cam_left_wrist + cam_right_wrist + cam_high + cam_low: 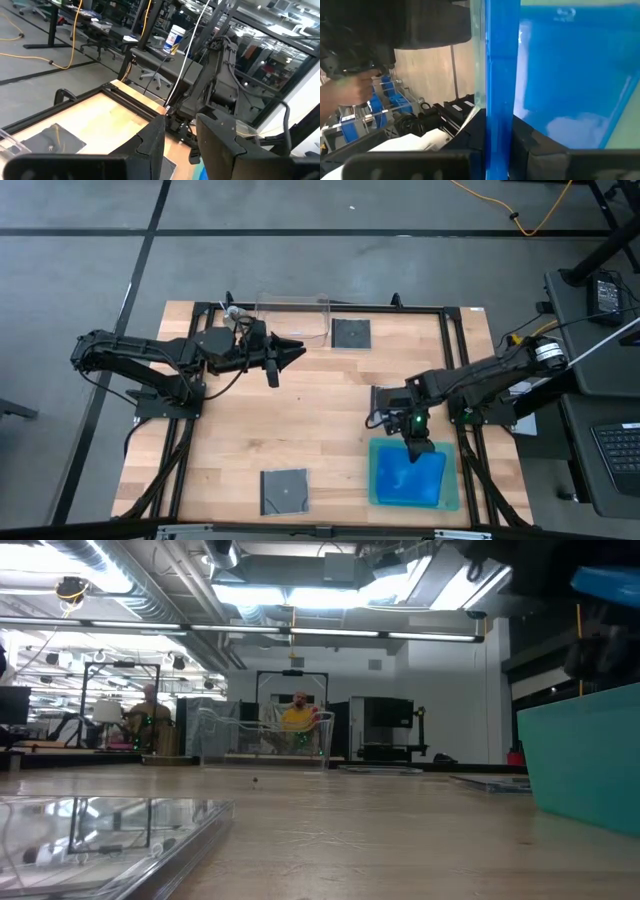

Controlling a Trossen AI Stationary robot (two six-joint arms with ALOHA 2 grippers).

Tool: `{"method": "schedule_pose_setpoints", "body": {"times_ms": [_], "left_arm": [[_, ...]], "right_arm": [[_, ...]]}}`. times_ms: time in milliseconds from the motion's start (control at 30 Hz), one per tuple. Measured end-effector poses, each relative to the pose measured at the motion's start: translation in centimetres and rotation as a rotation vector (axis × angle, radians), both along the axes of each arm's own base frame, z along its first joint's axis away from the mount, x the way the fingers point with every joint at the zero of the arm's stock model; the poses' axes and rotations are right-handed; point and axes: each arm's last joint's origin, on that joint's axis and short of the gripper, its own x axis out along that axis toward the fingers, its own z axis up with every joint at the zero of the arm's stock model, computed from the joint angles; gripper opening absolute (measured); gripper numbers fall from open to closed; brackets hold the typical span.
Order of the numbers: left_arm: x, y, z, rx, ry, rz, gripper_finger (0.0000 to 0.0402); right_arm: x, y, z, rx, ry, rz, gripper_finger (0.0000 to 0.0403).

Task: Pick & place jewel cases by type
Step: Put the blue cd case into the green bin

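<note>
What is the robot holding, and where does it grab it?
The right gripper pinches a blue case by its thin edge, over the green tray. The left gripper holds nothing.

Looking like a robotics lab or workshop floor inside a big open industrial hall. Standing on a grey concrete floor [300,205] marked with dark lines, a wooden table [320,430] framed in black metal rails. Running over that floor beyond the table, a yellow cable [535,215]. Sitting just right of the table, a desk with a keyboard [618,450]. Hanging above the table in the level view, bare ducts and strip lights [300,595] under an open ceiling. Standing behind the table, more metal rigs [292,710], office chairs [150,77] and screens, with people [293,715] sitting at benches far off.
</note>
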Motion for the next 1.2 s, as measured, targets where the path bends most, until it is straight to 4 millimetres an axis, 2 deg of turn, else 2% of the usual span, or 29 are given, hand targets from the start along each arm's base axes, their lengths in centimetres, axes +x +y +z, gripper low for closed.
{"method": "schedule_pose_setpoints", "body": {"times_ms": [200, 400, 600, 700, 867, 1200], "left_arm": [[0.0, 0.1, 0.0, -0.005, -0.004, 0.004, 0.0104], [0.0, 0.1, 0.1, -0.009, -0.007, 0.005, 0.0104], [0.0, 0.1, 0.0, -0.022, -0.011, 0.006, 0.0104], [0.0, 0.1, 0.1, -0.022, -0.012, 0.013, 0.0104], [0.0, 0.2, 0.1, -0.021, -0.012, 0.024, 0.0104], [0.0, 0.2, 0.0, -0.02, -0.012, 0.04, 0.0104]], "right_arm": [[-0.6, 0.4, -1.9, 0.006, 0.013, -0.01, 0.0039], [-1.2, 0.4, -3.4, 0.01, 0.034, -0.028, 0.005], [-1.8, 0.7, -4.5, 0.017, 0.039, -0.021, 0.0039], [-1.8, 0.7, -4.8, 0.027, 0.029, -0.038, 0.0042], [-1.7, 0.7, -4.9, 0.003, 0.02, -0.057, 0.0069], [-1.7, 0.7, -4.8, 0.011, 0.031, -0.061, 0.0064]]}}
